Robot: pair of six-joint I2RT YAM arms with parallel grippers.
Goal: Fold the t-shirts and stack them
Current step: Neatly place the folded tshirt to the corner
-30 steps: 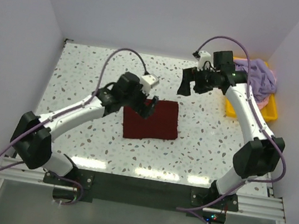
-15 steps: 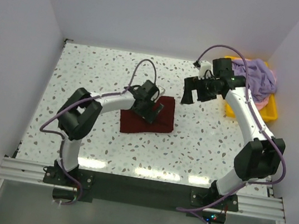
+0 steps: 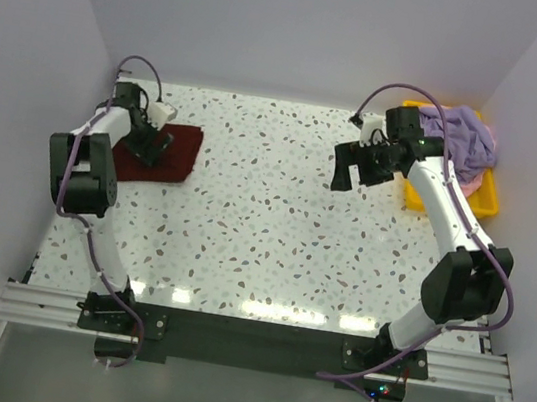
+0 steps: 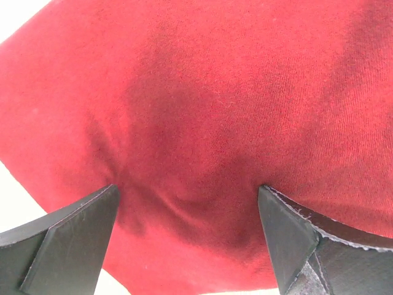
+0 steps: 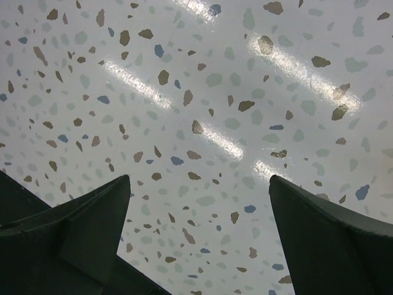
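Maroon t-shirt (image 3: pixel 177 147) lay folded at ten o'clock on the desk (image 3: pixel 265 221).
Left fingers (image 3: pixel 151 145) rested wide open on it; right fingers (image 3: pixel 344 169) hung open above the desk; lavender t-shirt (image 3: pixel 465 139) filled the yellow tray (image 3: pixel 488 201) at two o'clock.

1. Maroon t-shirt (image 3: pixel 180 147): from overhead, its 9 o'clock part lies under the left pincer (image 3: pixel 155 149) and wrist. Folds and sleeves are too small to tell. In the left wrist view the cloth (image 4: pixel 215 110) runs off the frame at 12 and 3 o'clock.
2. Left pincer fingers (image 4: pixel 67 239): cut off at 6 o'clock.
3. Right pincer (image 5: pixel 199 178), fingers (image 5: pixel 319 233): cut off at 6 o'clock.
4. Lavender t-shirt (image 3: pixel 465 139): crumpled heap, outline unreadable, 9 o'clock edge behind the right arm.
5. Yellow tray (image 3: pixel 488 201): largely buried under the heap.
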